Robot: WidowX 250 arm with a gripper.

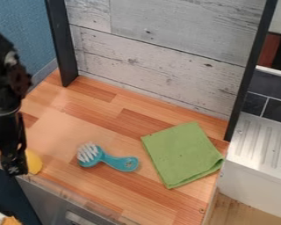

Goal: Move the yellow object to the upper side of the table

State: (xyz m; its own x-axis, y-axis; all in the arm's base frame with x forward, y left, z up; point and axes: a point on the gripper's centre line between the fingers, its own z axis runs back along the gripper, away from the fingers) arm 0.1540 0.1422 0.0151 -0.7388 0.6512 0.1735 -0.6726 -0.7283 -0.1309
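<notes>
Wooden bench [87, 99]. Near right edge, folded green cloth [181, 154]. Toward front edge's left end, black claw [15, 169], open or closed impossible to tell. Between them, blue brush [110, 160]. By claw and front edge, yellow object [34, 161], partly hidden.

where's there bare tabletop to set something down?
Table: wide bare patch between brush and plank wall; smaller one between brush, green cloth and front edge. Crowded: front-left corner, gripper beside the yellow object.
</notes>
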